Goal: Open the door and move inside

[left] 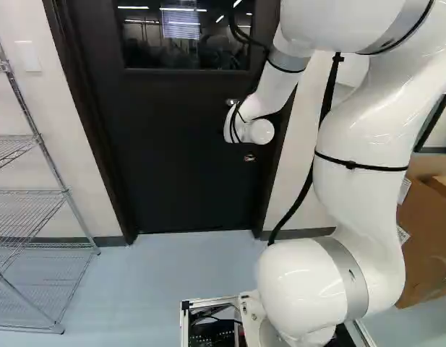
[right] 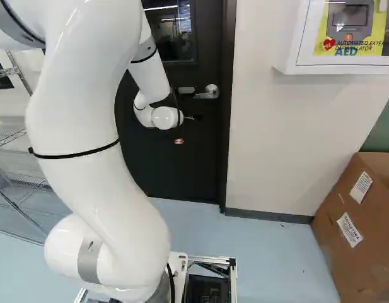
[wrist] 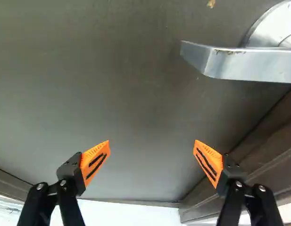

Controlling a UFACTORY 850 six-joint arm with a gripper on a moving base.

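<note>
With black two-fingered gripper (right: 192, 117) spread apart, faced closed black rectangular door (left: 179, 170). Met silver metal lever handle (wrist: 249, 63) near door's right edge.

Wire rack (left: 38, 137) beside pale wall (right: 270, 145) — white cabinet (right: 306, 38) mounted there, cardboard box (right: 336, 211) on blue floor (right: 270, 252).

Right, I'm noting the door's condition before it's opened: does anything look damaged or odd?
Slightly: the lever handle has dark scuffs along one edge, and the door shows a small tan patch near it, perhaps chipped paint.
</note>
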